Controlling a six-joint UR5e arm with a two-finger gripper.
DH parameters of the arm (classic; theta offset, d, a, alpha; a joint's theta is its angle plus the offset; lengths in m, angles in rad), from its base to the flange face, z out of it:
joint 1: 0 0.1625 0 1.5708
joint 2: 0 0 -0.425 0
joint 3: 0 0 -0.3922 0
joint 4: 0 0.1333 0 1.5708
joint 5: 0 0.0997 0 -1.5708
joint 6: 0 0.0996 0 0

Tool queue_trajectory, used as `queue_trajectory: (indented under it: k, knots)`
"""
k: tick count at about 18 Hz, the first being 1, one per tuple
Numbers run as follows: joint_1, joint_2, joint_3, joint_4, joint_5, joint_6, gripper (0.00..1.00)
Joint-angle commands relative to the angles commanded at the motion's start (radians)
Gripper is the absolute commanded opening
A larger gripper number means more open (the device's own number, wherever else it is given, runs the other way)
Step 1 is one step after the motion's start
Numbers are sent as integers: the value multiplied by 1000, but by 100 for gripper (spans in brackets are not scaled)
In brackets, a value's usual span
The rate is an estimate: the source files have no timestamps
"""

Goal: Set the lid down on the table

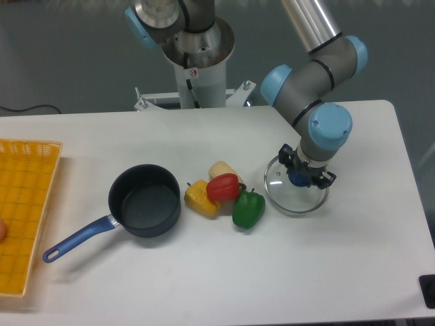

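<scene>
Saucepan (145,201), three peppers (224,194), yellow tray (24,210).

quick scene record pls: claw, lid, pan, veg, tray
claw: over the lid's centre, fingers either side of the blue knob; grip state not readable
lid: glass, right of the vegetables, low over or on the table; contact unclear
saucepan: uncovered, empty, blue handle pointing front-left
vegetables: green pepper, red pepper, yellow pepper, a pale piece, clustered between saucepan and lid
tray: yellow mesh, at the left edge
</scene>
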Motion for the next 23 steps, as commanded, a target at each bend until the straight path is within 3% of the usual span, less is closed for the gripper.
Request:
queue_trajectory:
  k: [20,23]
  knots:
    - [-8,-12,-2,14,2,-3,61]
    - [-9,-14,-2,15,8,-2,72]
